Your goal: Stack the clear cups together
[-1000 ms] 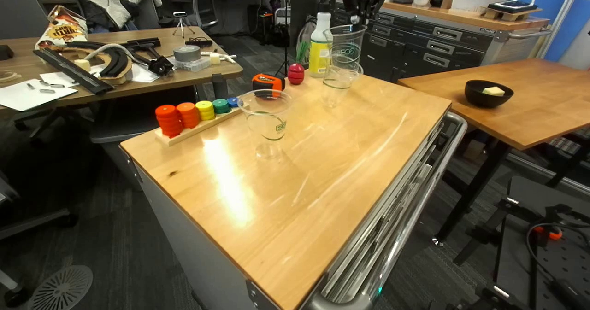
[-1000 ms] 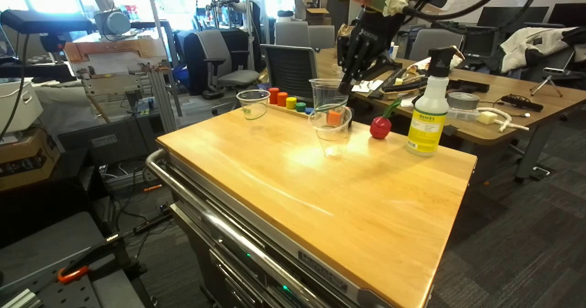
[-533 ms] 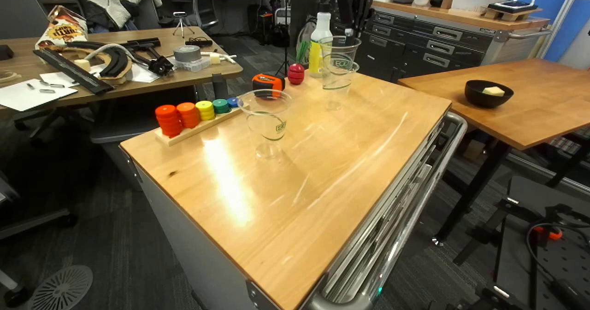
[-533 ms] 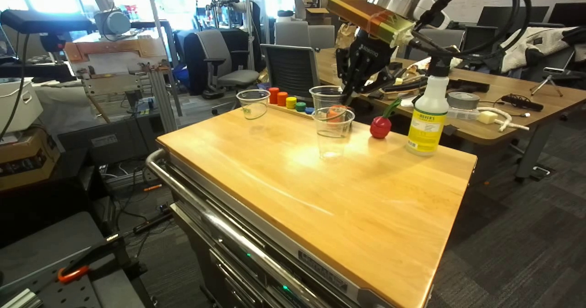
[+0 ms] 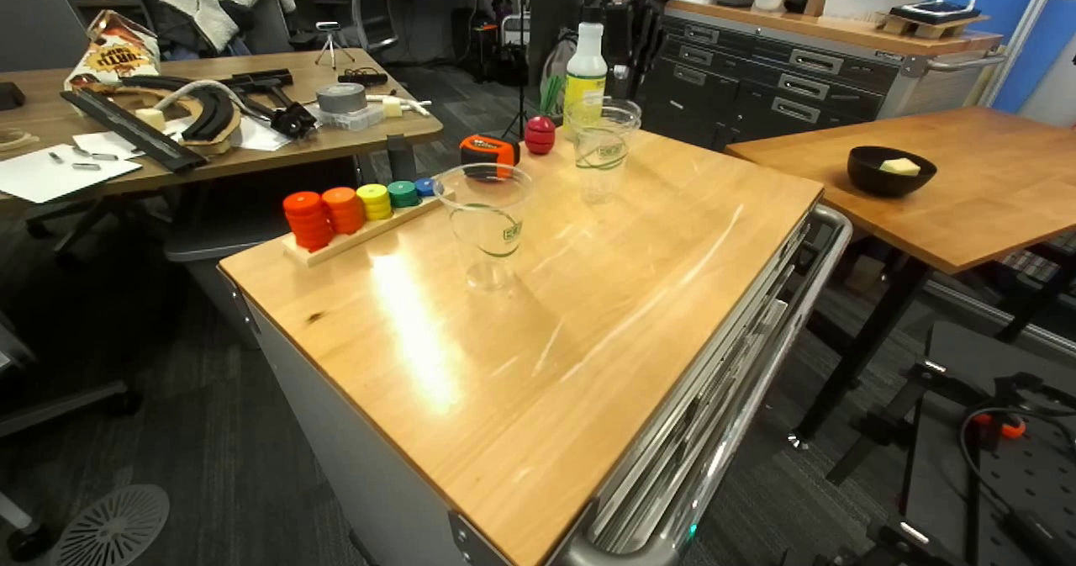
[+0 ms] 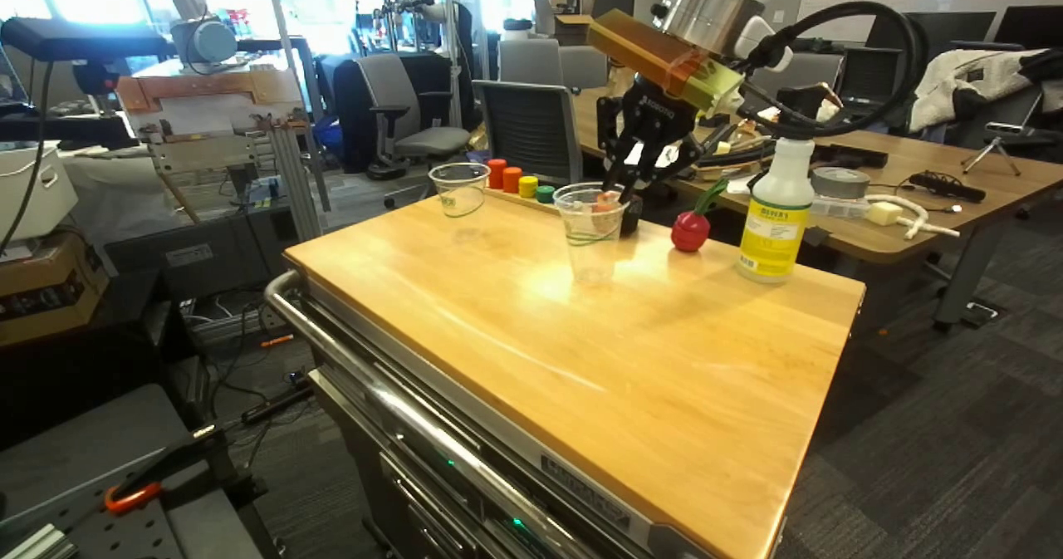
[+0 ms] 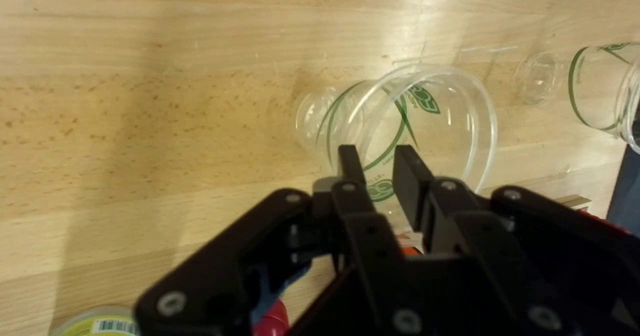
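Wrist view; end effector (image 7: 376, 155) slightly parted, empty, by nested cups (image 7: 417, 119); around: lone cup (image 7: 599, 87), red toy (image 7: 273, 320), bottle (image 7: 111, 326)

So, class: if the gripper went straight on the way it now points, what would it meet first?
Most likely the nested clear cups: the gripper overlaps them in the wrist view and points down at them in an exterior view. With depth unclear, it may even be touching one now.

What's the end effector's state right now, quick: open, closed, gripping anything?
End effector: open partway, jaws apart, nothing clamped between them; it's at the two nested clear cups.
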Robot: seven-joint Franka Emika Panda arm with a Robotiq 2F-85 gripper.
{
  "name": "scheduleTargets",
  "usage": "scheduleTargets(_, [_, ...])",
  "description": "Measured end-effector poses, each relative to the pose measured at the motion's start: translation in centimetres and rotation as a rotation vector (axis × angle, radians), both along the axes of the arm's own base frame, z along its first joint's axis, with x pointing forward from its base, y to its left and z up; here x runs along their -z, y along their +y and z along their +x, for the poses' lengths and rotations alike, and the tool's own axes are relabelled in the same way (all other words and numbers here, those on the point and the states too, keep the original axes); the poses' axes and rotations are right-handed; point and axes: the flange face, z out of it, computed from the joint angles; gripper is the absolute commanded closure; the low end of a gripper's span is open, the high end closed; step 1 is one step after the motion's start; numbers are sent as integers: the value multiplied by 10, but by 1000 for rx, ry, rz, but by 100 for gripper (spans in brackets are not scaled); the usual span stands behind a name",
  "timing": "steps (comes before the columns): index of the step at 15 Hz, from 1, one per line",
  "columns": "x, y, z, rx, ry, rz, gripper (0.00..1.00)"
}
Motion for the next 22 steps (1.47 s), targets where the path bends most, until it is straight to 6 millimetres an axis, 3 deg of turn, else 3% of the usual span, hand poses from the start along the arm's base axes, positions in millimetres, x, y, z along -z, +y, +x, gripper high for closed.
scheduleTargets(5, [-15, 2, 0, -38, -37, -1, 5])
scheduleTargets(6, [-21, 2, 0, -40, -48, -3, 1])
scheduleTargets(12, [-67, 10, -3, -36, -103, -85, 0])
scheduleTargets(19, [-153, 62, -15, 16, -214, -256, 0])
scheduleTargets(22, [-171, 85, -30, 24, -223, -315, 0])
